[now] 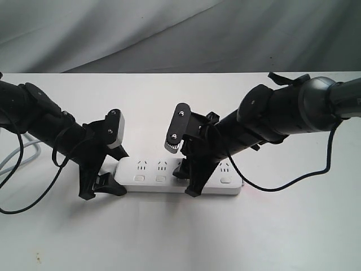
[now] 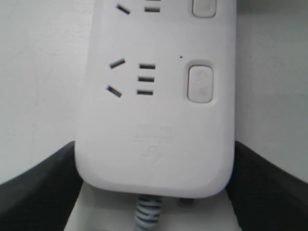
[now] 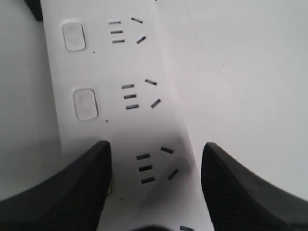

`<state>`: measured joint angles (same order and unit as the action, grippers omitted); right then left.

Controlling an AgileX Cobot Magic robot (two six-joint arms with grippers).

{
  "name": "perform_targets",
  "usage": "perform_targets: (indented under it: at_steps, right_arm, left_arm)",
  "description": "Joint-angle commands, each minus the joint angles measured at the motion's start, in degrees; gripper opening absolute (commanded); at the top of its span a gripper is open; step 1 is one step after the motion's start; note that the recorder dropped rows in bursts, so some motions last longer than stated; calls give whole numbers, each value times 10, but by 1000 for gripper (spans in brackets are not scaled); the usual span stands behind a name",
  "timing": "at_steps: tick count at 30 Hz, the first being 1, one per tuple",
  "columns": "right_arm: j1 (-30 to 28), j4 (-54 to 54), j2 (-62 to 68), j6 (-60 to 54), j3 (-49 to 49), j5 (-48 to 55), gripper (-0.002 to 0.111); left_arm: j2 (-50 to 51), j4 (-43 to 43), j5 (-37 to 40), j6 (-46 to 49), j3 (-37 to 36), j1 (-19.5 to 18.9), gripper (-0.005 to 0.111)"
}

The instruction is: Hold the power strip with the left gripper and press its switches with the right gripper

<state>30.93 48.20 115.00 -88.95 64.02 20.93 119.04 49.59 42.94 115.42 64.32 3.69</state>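
The white power strip (image 1: 169,183) lies across the middle of the table. My left gripper (image 1: 109,173) straddles its cord end. In the left wrist view its black fingers (image 2: 41,185) press against both long sides of the power strip (image 2: 154,125), beside the grey cord (image 2: 148,211), so it is shut on the strip. My right gripper (image 1: 190,178) stands open over the strip's middle. One finger (image 3: 72,192) lies over the row of switches (image 3: 85,103) and hides what is under it. The other finger (image 3: 240,187) is over bare table. Two switches (image 1: 150,178) show between the grippers.
The white table (image 1: 180,237) ends at a grey cloth backdrop (image 1: 169,34). The strip's grey cord (image 1: 17,155) runs off to the left. A black cable (image 1: 282,187) from the right arm loops onto the table beside the strip's right end.
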Motion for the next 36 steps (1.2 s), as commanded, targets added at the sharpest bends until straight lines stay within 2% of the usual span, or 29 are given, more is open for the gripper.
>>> perform_targets:
  at_steps: [1,15,29,36]
  right_arm:
    - [-2,-26,20,-9,-38,5,53]
    - [-2,-2,12,-27,-39,-15,53]
    - [-1,1,-109,-32,-39,-18,53]
    - [-10,1,-129,-19,-46,-9,53]
  left_arm:
    - [2,-7,-9,2,0,2,55]
    - [2,-7,-9,2,0,2,55]
    - [2,-7,-9,2,0,2,55]
    - [2,-7,-9,2,0,2,55]
